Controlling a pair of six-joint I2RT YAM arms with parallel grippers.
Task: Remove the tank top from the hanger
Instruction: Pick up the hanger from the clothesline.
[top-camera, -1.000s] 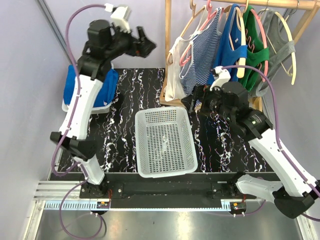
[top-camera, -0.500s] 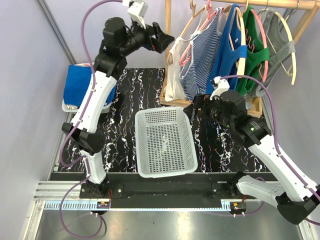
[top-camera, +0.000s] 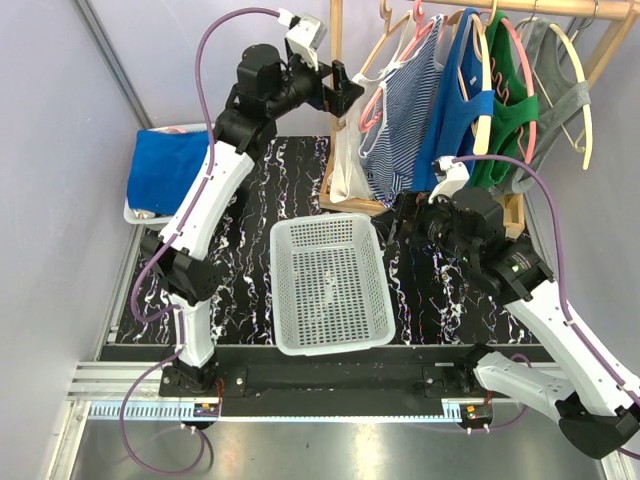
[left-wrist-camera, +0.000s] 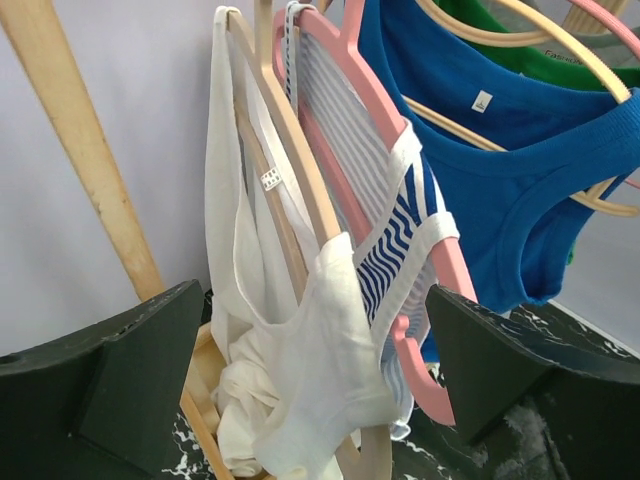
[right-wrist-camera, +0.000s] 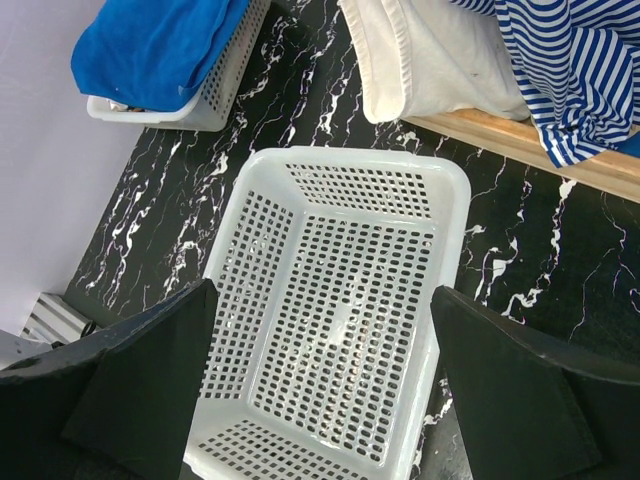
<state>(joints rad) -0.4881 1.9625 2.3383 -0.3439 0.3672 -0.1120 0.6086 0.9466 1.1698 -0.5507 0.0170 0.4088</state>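
Observation:
A white tank top (top-camera: 350, 150) hangs on a wooden hanger (left-wrist-camera: 300, 170) at the left end of the clothes rack, its lower part bunched on the rack's base. My left gripper (top-camera: 345, 90) is raised right in front of it, open. In the left wrist view the white tank top (left-wrist-camera: 300, 350) sits between the spread fingers of the left gripper (left-wrist-camera: 313, 293), which do not touch it. My right gripper (top-camera: 395, 215) hangs open below the rack. In the right wrist view the right gripper (right-wrist-camera: 322, 292) is over the basket, holding nothing.
A pink hanger (left-wrist-camera: 400, 130) with a striped top (top-camera: 395, 110) hangs beside the white one, then blue (top-camera: 460, 80), green (top-camera: 510, 110) and grey (top-camera: 560, 90) tops. The rack's wooden post (top-camera: 336, 60) stands at the left. A white basket (top-camera: 275, 290) lies mid-table. A blue cloth (top-camera: 170, 170) fills a bin at left.
My left arm has swung right and reached toward the rack, bringing its open gripper up to the white tank top. The right gripper has shifted slightly, staying open.

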